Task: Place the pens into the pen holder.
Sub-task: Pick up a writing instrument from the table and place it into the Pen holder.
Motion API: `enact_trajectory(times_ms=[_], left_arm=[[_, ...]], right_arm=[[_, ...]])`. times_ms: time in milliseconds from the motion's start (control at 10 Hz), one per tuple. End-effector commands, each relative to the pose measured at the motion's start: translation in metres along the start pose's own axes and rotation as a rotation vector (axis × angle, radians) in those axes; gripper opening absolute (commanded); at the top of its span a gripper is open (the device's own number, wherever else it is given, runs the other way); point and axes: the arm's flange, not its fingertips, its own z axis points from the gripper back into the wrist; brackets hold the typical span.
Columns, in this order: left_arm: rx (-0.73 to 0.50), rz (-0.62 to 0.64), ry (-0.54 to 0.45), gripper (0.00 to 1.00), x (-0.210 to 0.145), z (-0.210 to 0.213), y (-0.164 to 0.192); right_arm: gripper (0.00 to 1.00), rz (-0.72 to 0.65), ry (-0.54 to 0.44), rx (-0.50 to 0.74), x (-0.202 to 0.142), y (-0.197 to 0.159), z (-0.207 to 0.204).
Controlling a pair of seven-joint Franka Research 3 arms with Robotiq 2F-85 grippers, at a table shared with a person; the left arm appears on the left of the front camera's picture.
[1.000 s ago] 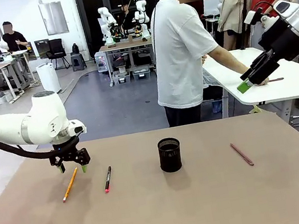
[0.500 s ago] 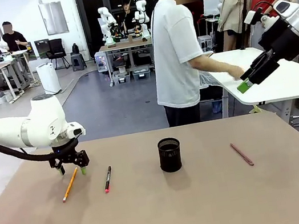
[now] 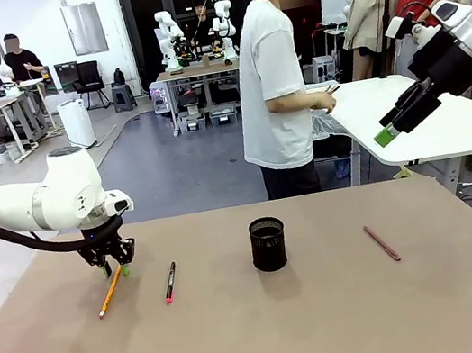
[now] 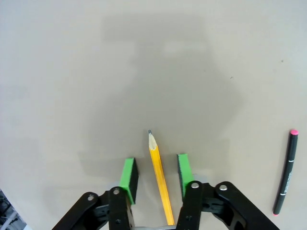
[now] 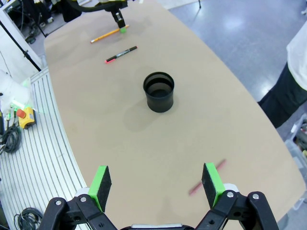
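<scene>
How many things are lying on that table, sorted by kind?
Pens: 3 (yellow pen, black pen, maroon pen)
Holder: 1
Total: 4
</scene>
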Motion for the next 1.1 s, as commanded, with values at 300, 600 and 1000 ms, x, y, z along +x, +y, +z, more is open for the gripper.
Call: enact_trajectory(times_ms=[300,600,1000], left_arm=[[0.009,0.020,0.033,0.00,-0.003,-0.001,0.007],[-0.116,-0.010,0.080,0.00,-0.010,0.012,0.006],[-0.449,-0.053,0.014,0.00,-0.017,0.079,0.013]], right_arm=[[1.00,-0.009,-0.019,0.012,0.001,0.000,0.000],[1.00,-0.009,-0.019,0.012,0.001,0.000,0.000],[1.00,-0.009,-0.019,0.012,0.001,0.000,0.000]])
